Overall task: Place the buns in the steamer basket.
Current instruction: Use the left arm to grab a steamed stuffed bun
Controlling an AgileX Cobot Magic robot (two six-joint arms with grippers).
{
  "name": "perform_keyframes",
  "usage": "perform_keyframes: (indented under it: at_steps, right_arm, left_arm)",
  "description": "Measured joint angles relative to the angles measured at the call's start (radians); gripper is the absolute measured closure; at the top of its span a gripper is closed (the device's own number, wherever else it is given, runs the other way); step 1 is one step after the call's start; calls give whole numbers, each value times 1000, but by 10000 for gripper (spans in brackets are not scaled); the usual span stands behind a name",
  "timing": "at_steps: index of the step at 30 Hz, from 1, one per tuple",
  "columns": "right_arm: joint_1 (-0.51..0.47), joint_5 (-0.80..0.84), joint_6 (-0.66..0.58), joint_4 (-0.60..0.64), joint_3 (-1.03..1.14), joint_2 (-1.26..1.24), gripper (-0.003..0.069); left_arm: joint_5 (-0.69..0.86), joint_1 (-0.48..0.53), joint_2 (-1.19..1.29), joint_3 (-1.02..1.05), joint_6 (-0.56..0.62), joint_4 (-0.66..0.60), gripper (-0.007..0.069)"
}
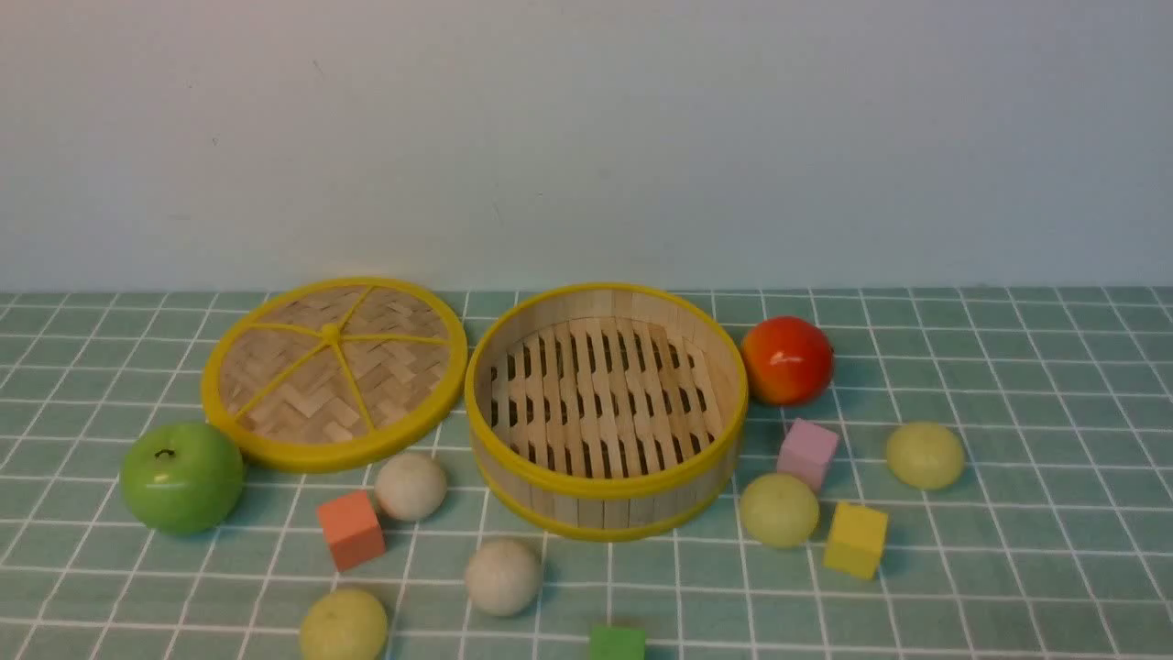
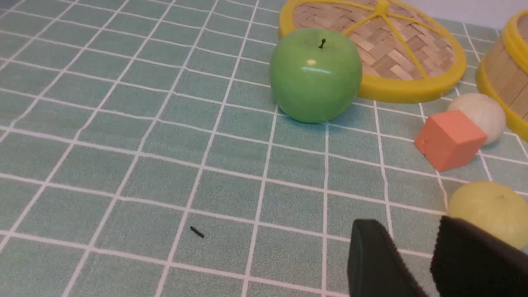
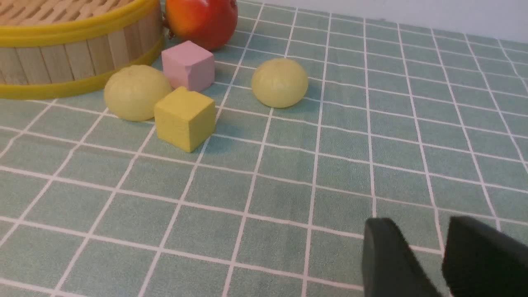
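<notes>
Presently, all five buns (image 1: 411,486) lie on the tabletop (image 1: 1008,568) outside the steamer basket (image 1: 596,509). Left pincer (image 2: 410,226) and right pincer (image 3: 421,223) both released, jaws apart, grasping nothing.

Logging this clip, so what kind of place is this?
Likely a staged tabletop test setup, not a real kitchen: checked green cloth, bare wall behind, and colored toy cubes scattered around the steamer basket.

Two off-white buns (image 1: 411,486) (image 1: 502,576), three yellow-green buns (image 1: 344,626) (image 1: 779,510) (image 1: 925,455), one steamer basket (image 1: 596,511), one woven lid (image 1: 334,371), one green apple (image 1: 181,477), one red-orange fruit (image 1: 786,360) and four cubes (image 1: 351,530) (image 1: 807,453) (image 1: 855,539) (image 1: 617,643).
</notes>
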Motion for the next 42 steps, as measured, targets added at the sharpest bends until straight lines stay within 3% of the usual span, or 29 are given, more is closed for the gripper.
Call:
perform_keyframes:
  at_steps: [35,42]
  right_arm:
    - [0,0,0,-1,0,0,421]
    - [0,0,0,-42,0,0,421]
  left_arm:
    - [0,0,0,0,0,1,386]
    - [-59,0,0,0,0,7,386]
